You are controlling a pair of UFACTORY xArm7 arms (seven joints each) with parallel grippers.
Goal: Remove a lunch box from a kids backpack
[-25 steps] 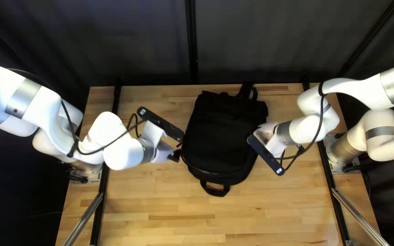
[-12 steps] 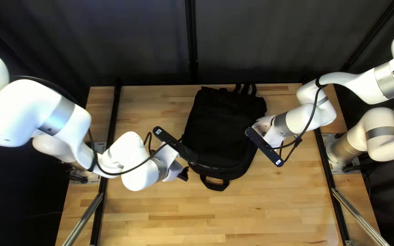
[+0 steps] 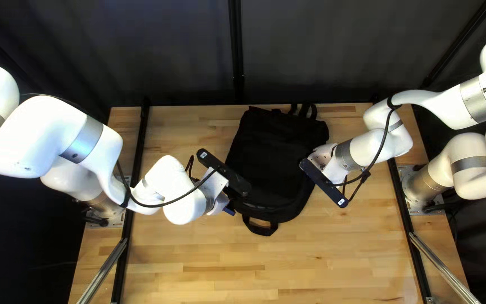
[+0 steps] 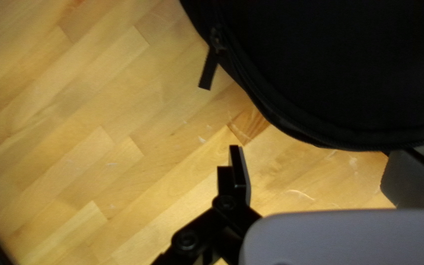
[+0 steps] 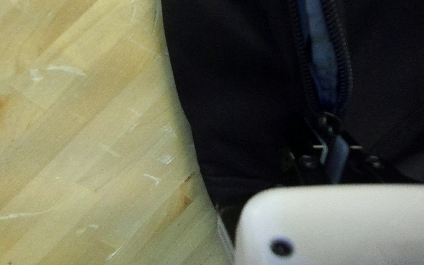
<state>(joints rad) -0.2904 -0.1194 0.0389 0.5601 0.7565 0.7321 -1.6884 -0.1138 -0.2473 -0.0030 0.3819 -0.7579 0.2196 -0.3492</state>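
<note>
Unzipping the black backpack comes before the lunch box.
Nearest me, the left gripper moves with fingers spread beside the bag's lower edge, gripping nothing; beyond, the right gripper has its fingers pinched on a zipper pull. Blue material peeks through the slit, maybe the lunch box inside. Next: steady the bag on the desk, widen that opening.
</note>
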